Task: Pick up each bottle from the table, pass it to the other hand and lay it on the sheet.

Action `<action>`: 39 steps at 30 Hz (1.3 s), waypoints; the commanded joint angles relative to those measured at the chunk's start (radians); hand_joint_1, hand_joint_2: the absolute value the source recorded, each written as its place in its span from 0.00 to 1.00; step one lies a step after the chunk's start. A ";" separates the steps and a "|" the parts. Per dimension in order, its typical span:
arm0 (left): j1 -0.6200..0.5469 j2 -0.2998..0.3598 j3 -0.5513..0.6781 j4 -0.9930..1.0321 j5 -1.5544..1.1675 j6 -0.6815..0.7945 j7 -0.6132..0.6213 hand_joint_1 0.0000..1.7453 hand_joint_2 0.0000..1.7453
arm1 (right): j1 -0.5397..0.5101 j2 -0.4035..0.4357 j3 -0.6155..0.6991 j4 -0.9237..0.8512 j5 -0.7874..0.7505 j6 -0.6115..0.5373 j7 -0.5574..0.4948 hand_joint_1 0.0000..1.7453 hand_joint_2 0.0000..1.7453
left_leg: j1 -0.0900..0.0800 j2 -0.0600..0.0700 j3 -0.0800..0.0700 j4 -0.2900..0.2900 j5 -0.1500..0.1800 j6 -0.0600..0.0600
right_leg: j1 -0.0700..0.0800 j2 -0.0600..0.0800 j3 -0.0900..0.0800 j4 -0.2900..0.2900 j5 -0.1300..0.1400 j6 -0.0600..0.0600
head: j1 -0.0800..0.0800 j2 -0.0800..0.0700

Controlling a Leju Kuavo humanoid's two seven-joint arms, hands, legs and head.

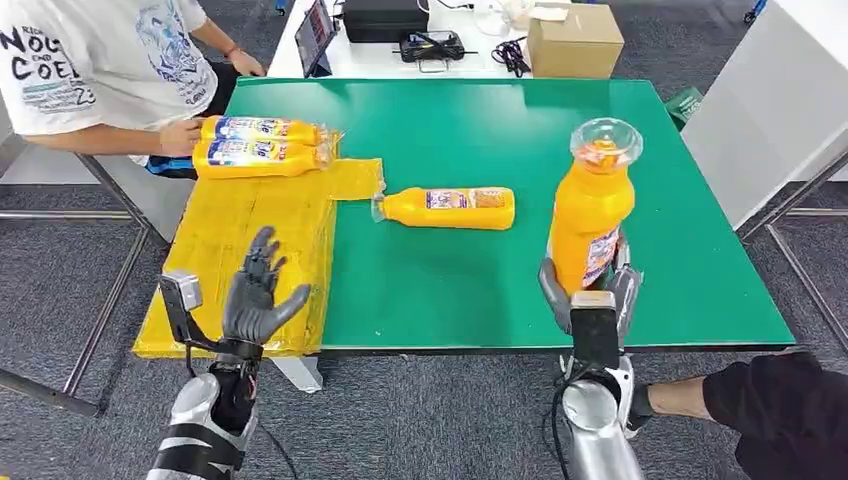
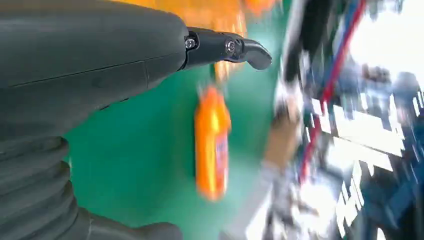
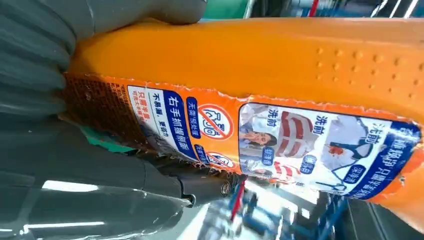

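Keep the right hand (image 1: 590,290) firm and low on the bottle (image 1: 592,215), carry it leftward upright, and meet the left hand (image 1: 256,295) over the green table (image 1: 460,130) rather than over its edge. Leave the upper body and neck free for the receiving fingers. Let go only once the other grasp looks settled; probably the label is slick, so no rush.

Right fingers (image 3: 200,187) wrapped round the lower part of the bottle, thumb on one side and dark fingers on the other, label uncovered. Bottle upright, clear cap uppermost, lifted well above the table near its front edge.

Left fingers (image 2: 230,47) spread and straight, grasping nothing, touching nothing, palm hovering over the yellow sheet (image 1: 240,240). Beyond those fingertips, another bottle (image 1: 450,208) lying on its side on the green, its cap just beside the sheet's corner. Further off, at the sheet's far end, two laid bottles (image 1: 262,145) side by side, a person's hand (image 1: 180,136) touching them.

Judged: handover not yet begun; hands well apart.
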 commanded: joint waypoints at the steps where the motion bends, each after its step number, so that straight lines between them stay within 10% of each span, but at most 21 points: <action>1: 0.000 0.103 -0.131 0.003 0.032 -0.097 -0.020 0.00 1.00 | -0.012 0.043 -0.029 0.163 -0.005 0.102 -0.061 1.00 1.00 | 0.002 0.003 0.005 -0.001 -0.002 -0.001 | 0.001 0.002 0.004 -0.001 -0.001 -0.002 | 0.000 0.000; 22: -0.059 0.107 -0.246 0.091 -0.035 -0.148 -0.048 0.00 1.00 | -0.169 0.132 0.404 0.597 0.190 0.246 -0.030 1.00 1.00 | 0.002 0.004 0.006 -0.001 -0.002 -0.002 | 0.002 0.004 0.005 -0.001 -0.001 -0.003 | 0.000 0.000; 39: -0.026 0.129 -0.283 0.077 0.029 -0.264 -0.048 0.00 1.00 | -0.186 0.121 0.417 0.662 0.170 0.264 -0.022 1.00 1.00 | 0.002 0.002 0.006 -0.002 -0.002 -0.002 | 0.001 0.002 0.006 -0.001 -0.002 -0.003 | 0.000 0.000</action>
